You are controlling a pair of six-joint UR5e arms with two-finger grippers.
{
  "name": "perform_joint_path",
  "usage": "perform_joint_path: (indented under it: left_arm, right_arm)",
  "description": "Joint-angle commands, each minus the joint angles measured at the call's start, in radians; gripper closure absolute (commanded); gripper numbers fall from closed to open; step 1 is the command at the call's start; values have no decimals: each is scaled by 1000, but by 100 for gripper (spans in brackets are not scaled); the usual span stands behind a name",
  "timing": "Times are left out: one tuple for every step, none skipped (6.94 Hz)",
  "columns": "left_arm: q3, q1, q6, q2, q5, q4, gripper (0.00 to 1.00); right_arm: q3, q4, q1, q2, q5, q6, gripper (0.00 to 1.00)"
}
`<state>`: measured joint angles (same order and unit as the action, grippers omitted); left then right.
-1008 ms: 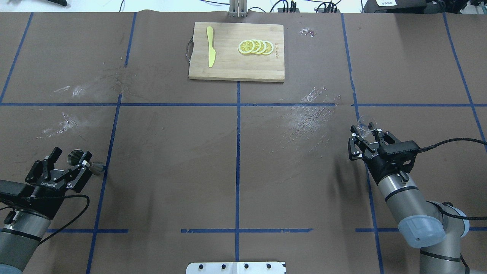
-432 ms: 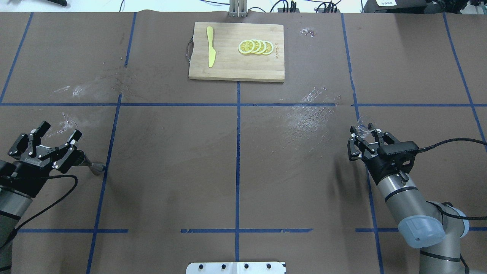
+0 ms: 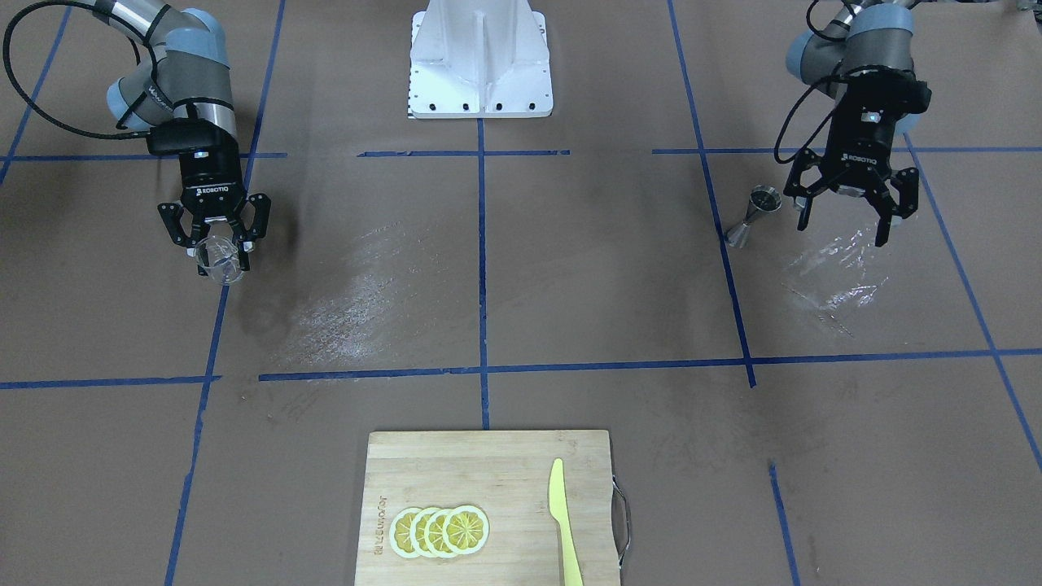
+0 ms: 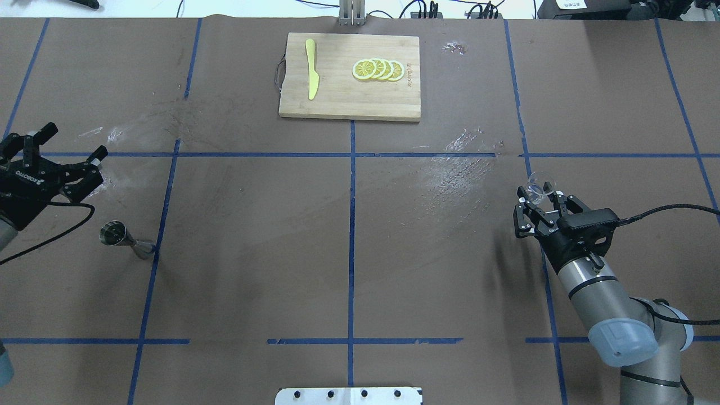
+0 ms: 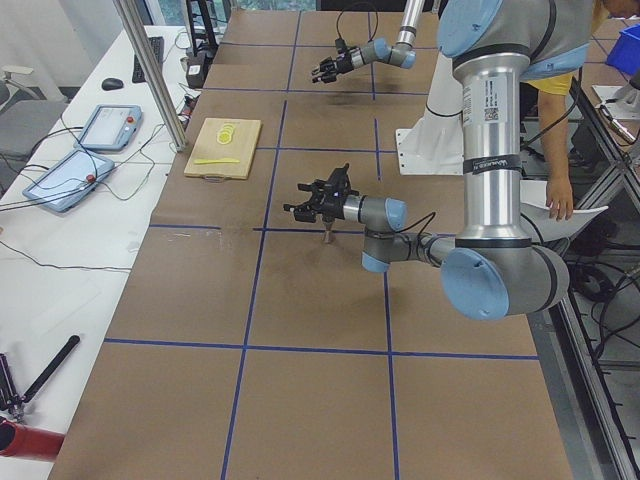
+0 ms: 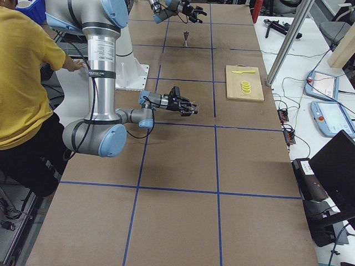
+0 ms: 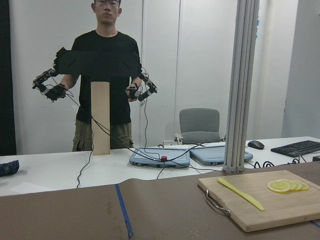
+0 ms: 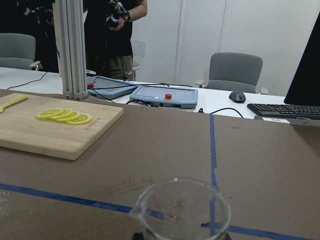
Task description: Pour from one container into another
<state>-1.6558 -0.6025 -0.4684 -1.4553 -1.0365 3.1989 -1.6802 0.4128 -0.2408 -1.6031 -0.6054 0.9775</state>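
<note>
The small metal jigger (image 4: 126, 241) stands upright by itself on the brown mat at the left, by a blue tape line; it also appears in the front-facing view (image 3: 753, 216). My left gripper (image 4: 76, 140) hovers open and empty beyond the jigger, clear of it (image 3: 842, 230). On the right side, my right gripper (image 4: 541, 192) is shut on the small clear cup (image 4: 541, 183), which it holds upright above the mat (image 3: 221, 264). The cup's rim and spout (image 8: 182, 207) fill the bottom of the right wrist view.
A wooden cutting board (image 4: 337, 95) with lemon slices (image 4: 378, 69) and a yellow knife (image 4: 311, 68) lies at the far middle. White smears (image 4: 455, 174) mark the mat. The white base plate (image 4: 349, 395) sits at the near edge. An operator (image 7: 102, 75) stands beyond the table.
My left gripper has drawn away from the jigger toward the far left, leaving it standing alone. The right gripper and the cup have not moved.
</note>
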Motion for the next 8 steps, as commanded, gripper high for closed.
perform_joint_path:
  left_arm:
    - [4, -240, 109, -2, -362, -208, 0]
    - [4, -378, 204, -2, -531, -311, 0]
    - [2, -510, 299, -5, -677, -411, 0]
    - [2, -654, 394, -37, -811, -530, 0]
    - [5, -772, 509, -49, -905, -630, 0]
    - [7, -862, 719, -51, -921, -730, 0]
    - [7, -949, 867, -65, -933, -825, 0]
    - [16, -1020, 896, -63, -936, -885, 0]
  right_arm:
    - [1, -2, 0, -1, -1, 3, 100]
    - [2, -2, 0, -1, -1, 3, 100]
    - [2, -2, 0, -1, 1, 3, 100]
    - [4, -2, 0, -3, 1, 3, 100]
    - [5, -5, 0, -3, 1, 3, 100]
    - [7, -5, 0, -3, 1, 3, 100]
    - [8, -5, 0, -5, 1, 3, 100]
    - [10, -5, 0, -5, 3, 3, 100]
